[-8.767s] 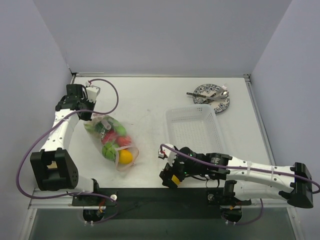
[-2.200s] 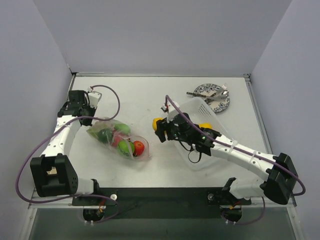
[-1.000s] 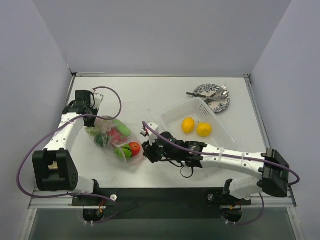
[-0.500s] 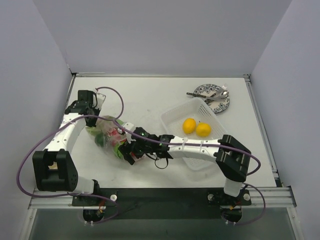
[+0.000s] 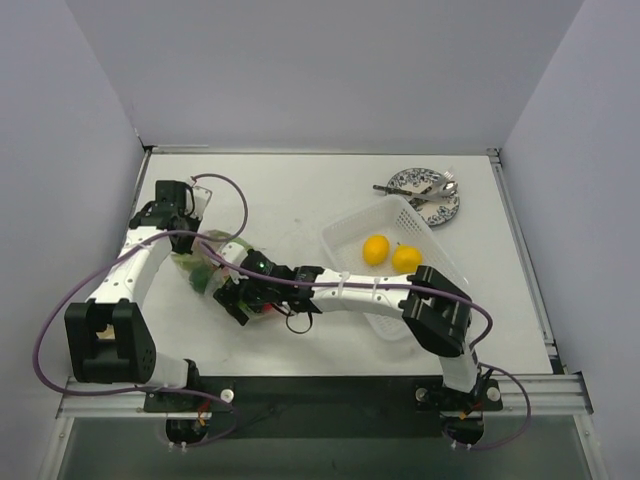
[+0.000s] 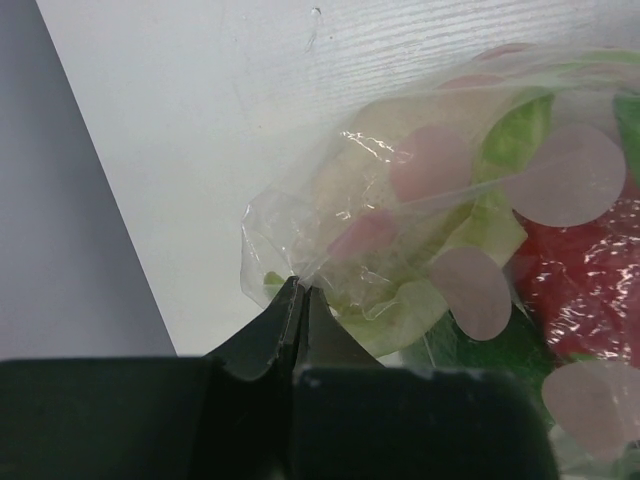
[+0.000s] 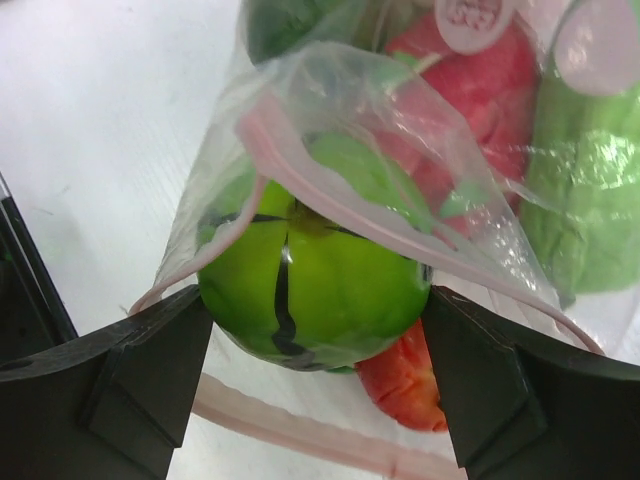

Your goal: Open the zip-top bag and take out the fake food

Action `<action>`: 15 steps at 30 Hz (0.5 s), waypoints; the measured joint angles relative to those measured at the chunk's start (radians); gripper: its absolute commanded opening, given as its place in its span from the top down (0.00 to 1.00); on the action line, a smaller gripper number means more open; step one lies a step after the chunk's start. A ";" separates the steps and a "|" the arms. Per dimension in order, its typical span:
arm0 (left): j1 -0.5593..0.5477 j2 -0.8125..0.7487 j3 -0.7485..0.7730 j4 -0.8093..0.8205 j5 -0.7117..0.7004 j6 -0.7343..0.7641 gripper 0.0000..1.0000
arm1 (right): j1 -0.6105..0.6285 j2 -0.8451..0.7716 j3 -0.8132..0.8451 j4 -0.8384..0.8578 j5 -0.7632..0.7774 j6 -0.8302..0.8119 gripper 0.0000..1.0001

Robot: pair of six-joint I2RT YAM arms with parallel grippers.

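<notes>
Right wrist view: your right tool (image 7: 312, 296) stands spread astride the green fake food (image 7: 335, 275), straight ahead in the mouth of the zip-top bag (image 7: 330, 95), perhaps touching it; left wrist view: your left tool (image 6: 298, 305), pressed together, pinches the bag's corner.

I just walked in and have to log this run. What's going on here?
The left gripper is pinched shut on a corner of the zip-top bag. The right gripper is at the bag's open mouth, its open jaws on either side of a green fruit. Two yellow fruits already lie in the white mesh tray. Other red and green pieces are inside the bag.
</notes>
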 measured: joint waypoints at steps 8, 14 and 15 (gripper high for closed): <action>-0.015 -0.004 -0.002 0.002 0.011 -0.003 1.00 | 0.017 0.095 0.115 0.002 -0.004 -0.011 0.16; -0.038 -0.011 -0.011 0.002 0.018 -0.008 1.00 | 0.017 0.130 0.153 0.002 -0.008 -0.012 0.15; -0.041 -0.013 -0.013 0.002 0.018 -0.011 1.00 | 0.017 0.135 0.159 0.002 -0.009 -0.013 0.19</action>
